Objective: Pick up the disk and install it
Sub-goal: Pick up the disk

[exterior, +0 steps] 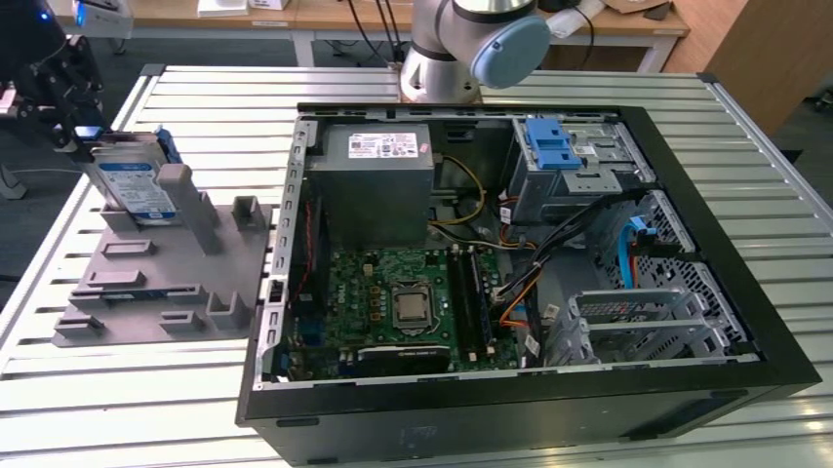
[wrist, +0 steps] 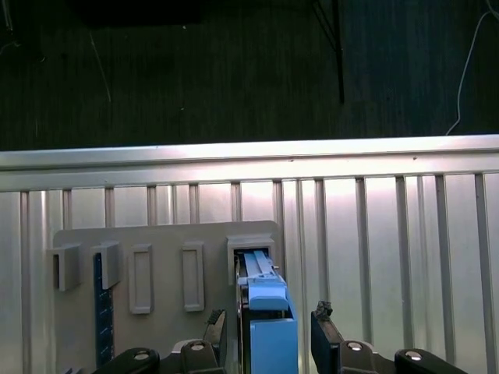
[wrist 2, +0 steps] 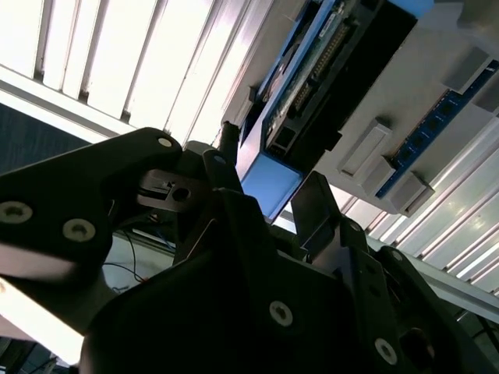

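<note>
Evidently stiff, dense and shock-shy, the disk (exterior: 135,183) stood upright in its grey holder (exterior: 131,292), and I judged its flat sides, straddled by the gripper's (wrist: 269,318) open jaws, the safest hold.

The disk (wrist: 268,315) upright in grey holder (wrist: 160,238); jaws apart, flanking it.

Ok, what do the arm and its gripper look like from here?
The arm is a silver-grey tube with a round pale blue cap at its joint. The gripper is black and blocky, with silver screw heads on its body and two narrow dark fingers.
</note>
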